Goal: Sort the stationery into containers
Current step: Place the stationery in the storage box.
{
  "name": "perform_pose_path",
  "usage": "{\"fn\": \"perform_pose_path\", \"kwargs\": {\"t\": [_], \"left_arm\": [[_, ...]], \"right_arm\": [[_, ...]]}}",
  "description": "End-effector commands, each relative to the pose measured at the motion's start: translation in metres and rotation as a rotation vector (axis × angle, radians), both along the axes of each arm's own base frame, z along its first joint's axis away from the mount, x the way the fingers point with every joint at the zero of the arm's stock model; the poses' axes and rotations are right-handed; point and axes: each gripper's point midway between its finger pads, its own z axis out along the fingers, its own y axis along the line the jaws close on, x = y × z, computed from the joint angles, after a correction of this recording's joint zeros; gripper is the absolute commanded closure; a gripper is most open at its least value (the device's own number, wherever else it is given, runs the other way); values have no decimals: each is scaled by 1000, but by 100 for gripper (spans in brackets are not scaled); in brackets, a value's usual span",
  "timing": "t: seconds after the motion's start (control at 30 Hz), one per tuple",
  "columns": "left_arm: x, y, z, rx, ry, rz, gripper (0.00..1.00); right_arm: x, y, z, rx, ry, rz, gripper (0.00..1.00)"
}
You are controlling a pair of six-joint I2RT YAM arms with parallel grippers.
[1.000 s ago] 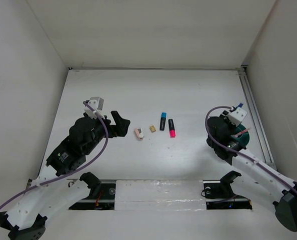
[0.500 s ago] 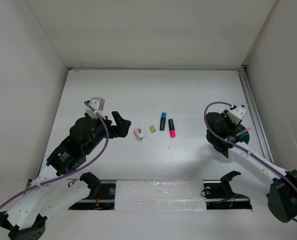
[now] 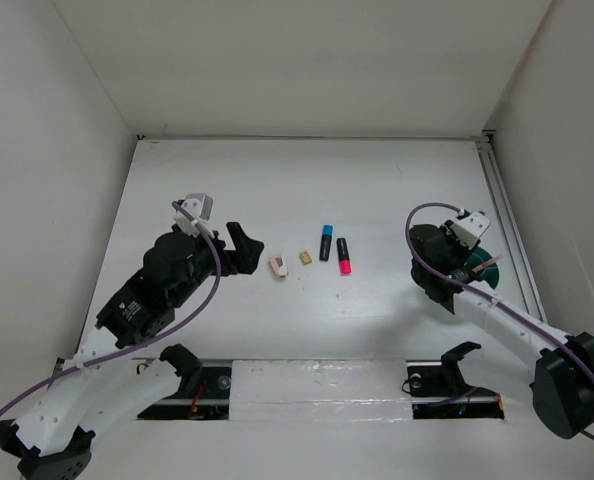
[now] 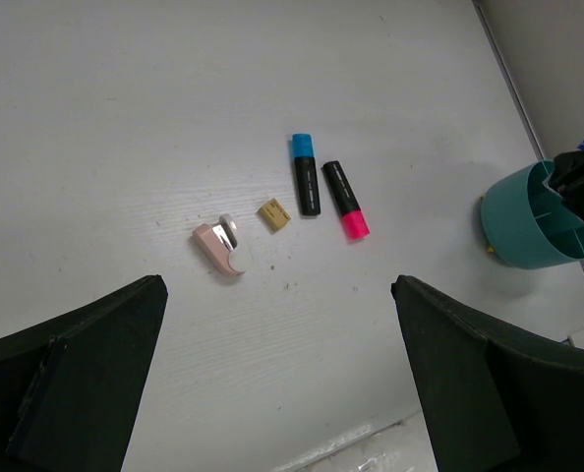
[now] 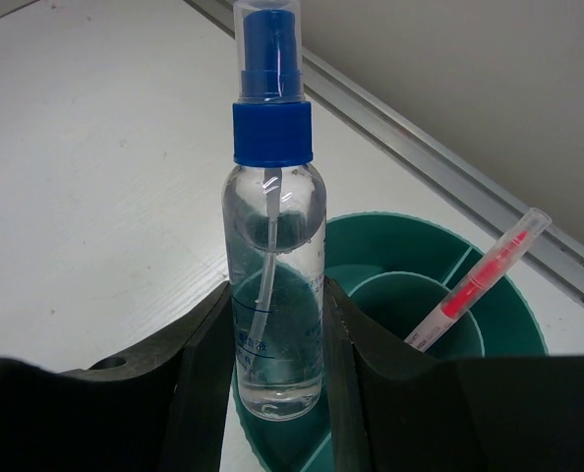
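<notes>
– Right wrist view. What has the right hand [image 5: 275, 334] got?
– Clear bottle with blue cap [image 5: 272, 236]. Both fingers are closed on its lower body, one each side. Bottle upright.
– Where is it, relative to the teal cup [image 5: 400, 231]?
– Lower end is over the cup's mouth, at the side nearest the camera. Cannot tell whether it touches the cup's floor.
– Anything in the cup?
– One thin orange-pink pencil [image 5: 479, 280], leaning in the round inner compartment, with its top end out over the rim.
– Left hand [image 4: 277, 379]?
– Spread wide, holding nothing. It hangs above the bench [image 4: 174, 98], clear of every item.
– What lies below it?
– Four pieces in a loose row. Pinkish stapler [image 4: 220, 247] is furthest left, with the tan eraser [image 4: 273, 215] just beside it. Next comes the blue-black highlighter [image 4: 305, 175], then the pink-black highlighter [image 4: 344, 200]. The highlighters lie side by side, close together, roughly parallel; I cannot tell whether they touch.
– And the cup from that side?
– Well apart from the row, over toward the bench's right edge.
</notes>
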Motion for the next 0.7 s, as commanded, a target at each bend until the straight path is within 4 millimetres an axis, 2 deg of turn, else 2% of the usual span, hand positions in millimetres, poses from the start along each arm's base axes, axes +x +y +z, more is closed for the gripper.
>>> {"fn": "perform_pose_path", "kwargs": {"t": [0.0, 0.23, 0.27, 0.37, 0.5, 0.6, 0.63, 0.67], "left_arm": [[3, -4, 5, -7, -31, -14, 0], [4, -4, 3, 6, -27, -17, 0], [4, -4, 3, 6, -27, -17, 0], [4, -4, 3, 6, -27, -17, 0], [3, -6, 3, 4, -26, -26, 0], [3, -6, 3, 4, -26, -26, 0], [3, -6, 3, 4, -26, -26, 0], [3, -6, 3, 4, -26, -26, 0]], "right_arm": [[5, -2, 16, 36, -72, -36, 98], [5, -5, 13, 24, -36, -73, 98], [5, -5, 7, 18, -8, -80, 98], [7, -5, 9, 1, 6, -105, 97], [7, -5, 0, -4, 38, -131, 97], [7, -5, 0, -4, 38, -131, 97], [8, -5, 6, 13, 7, -130, 97], [7, -5, 1, 8, 24, -120, 97]]}}
